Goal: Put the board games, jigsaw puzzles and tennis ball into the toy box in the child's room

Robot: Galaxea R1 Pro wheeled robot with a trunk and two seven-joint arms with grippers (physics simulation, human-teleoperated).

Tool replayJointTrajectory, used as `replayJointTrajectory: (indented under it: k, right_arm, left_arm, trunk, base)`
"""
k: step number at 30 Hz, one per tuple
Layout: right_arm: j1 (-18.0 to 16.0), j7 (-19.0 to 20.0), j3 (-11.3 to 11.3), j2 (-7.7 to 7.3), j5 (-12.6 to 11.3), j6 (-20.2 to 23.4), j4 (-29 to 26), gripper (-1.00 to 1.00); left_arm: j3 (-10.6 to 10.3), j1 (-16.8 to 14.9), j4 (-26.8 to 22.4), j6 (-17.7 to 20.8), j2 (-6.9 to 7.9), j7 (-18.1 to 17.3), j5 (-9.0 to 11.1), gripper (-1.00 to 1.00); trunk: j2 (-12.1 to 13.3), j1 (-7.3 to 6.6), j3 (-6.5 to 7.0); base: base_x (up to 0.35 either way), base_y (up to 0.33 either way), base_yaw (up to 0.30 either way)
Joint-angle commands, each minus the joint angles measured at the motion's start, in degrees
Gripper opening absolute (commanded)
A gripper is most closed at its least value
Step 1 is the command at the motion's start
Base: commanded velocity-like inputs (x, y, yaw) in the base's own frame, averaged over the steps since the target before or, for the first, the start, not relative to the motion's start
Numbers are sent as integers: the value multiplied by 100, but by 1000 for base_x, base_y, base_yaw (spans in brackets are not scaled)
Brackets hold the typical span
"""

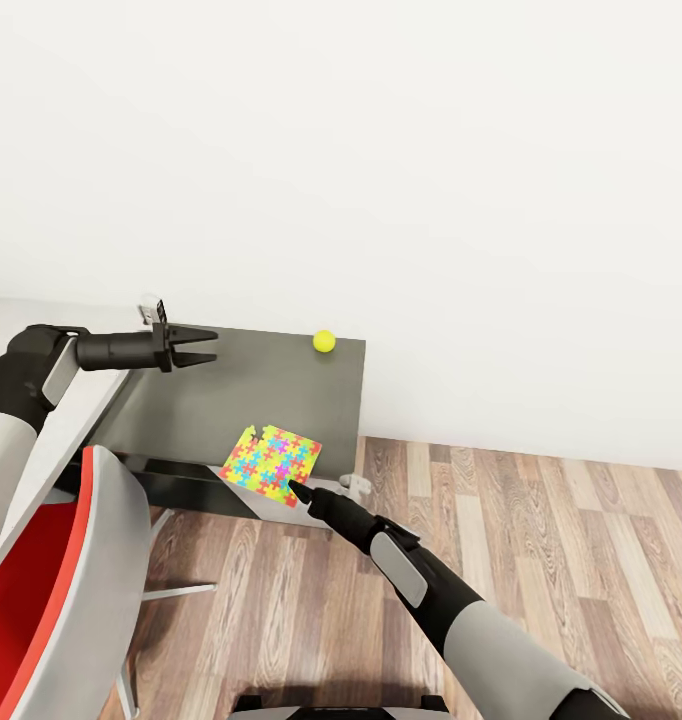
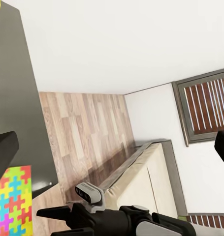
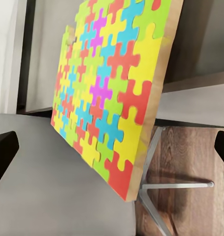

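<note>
Right end effector [image 1: 299,490] spread beside jigsaw puzzle [image 1: 270,464] overhanging table [image 1: 241,390], left end effector [image 1: 203,347] apart, tennis ball [image 1: 324,341] beyond

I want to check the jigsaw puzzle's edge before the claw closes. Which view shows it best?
The right wrist view: the jigsaw puzzle is close up, its wooden side edge plain. The head view shows it small on the dark table before the right claw. The left wrist view catches just a corner.
</note>
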Motion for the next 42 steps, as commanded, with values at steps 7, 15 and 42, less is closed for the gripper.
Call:
replayJointTrajectory:
  k: [7,15,42]
  right_arm:
    - [-4,9,9,0,-58,22,4,100]
    - [-5,7,8,-1,-58,17,4,100]
    - [-6,-34,11,0,-58,24,6,100]
  left_arm:
    - [-31,-6,1,53,11,-23,14,100]
    - [-33,-4,1,53,8,-22,16,100]
    - [-33,-5,1,53,8,-23,9,100]
  trunk:
    - [-10,3,-8]
    - [-10,3,-8]
    - [-10,3,-8]
  base:
    - [0,47,0]
    - [0,10,0]
    - [0,31,0]
